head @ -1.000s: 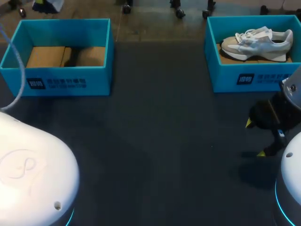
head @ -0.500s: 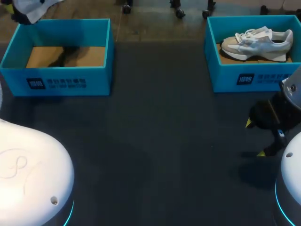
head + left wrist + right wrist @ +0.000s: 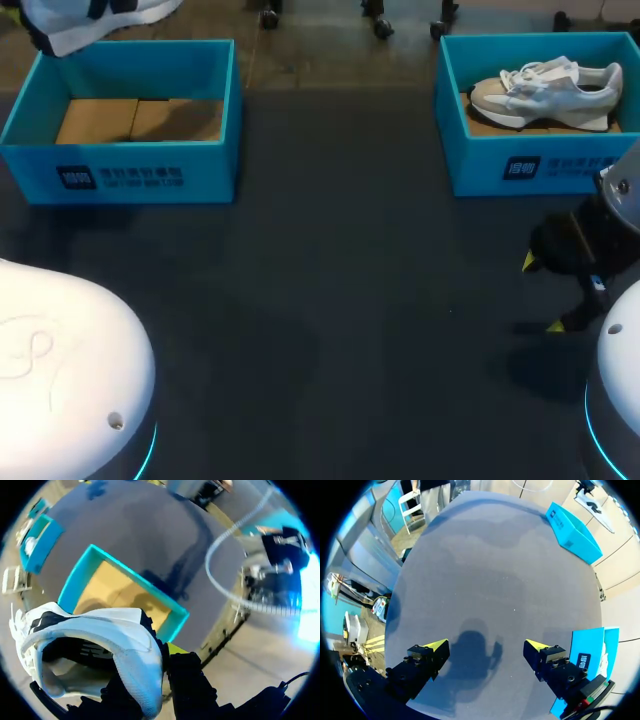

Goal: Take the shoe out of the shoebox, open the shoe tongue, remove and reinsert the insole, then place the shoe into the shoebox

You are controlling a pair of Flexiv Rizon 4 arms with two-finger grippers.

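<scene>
A white shoe [image 3: 95,18] hangs above the far left corner of the left teal shoebox [image 3: 130,170], whose cardboard floor is bare. In the left wrist view my left gripper [image 3: 152,662] is shut on the white shoe [image 3: 100,640] at its heel collar. One yellow fingertip [image 3: 175,648] shows beside the heel, and the left shoebox [image 3: 80,575] lies below. A second white and grey shoe [image 3: 545,90] sits on its sole in the right teal shoebox [image 3: 540,170]. My right gripper [image 3: 543,293] stands open well above the table in front of that box, nothing between its fingers [image 3: 434,646].
My arms' white bases sit at the near left [image 3: 60,370] and near right [image 3: 620,400] corners. Dark table [image 3: 350,280] stretches between the two boxes. In the right wrist view the right shoebox [image 3: 585,657] is beside the gripper and the left shoebox [image 3: 572,530] far ahead.
The white shoe held by my left gripper has come further into the head view's far left corner, shifting right. The arm's cable has left view. My right arm has not moved.
</scene>
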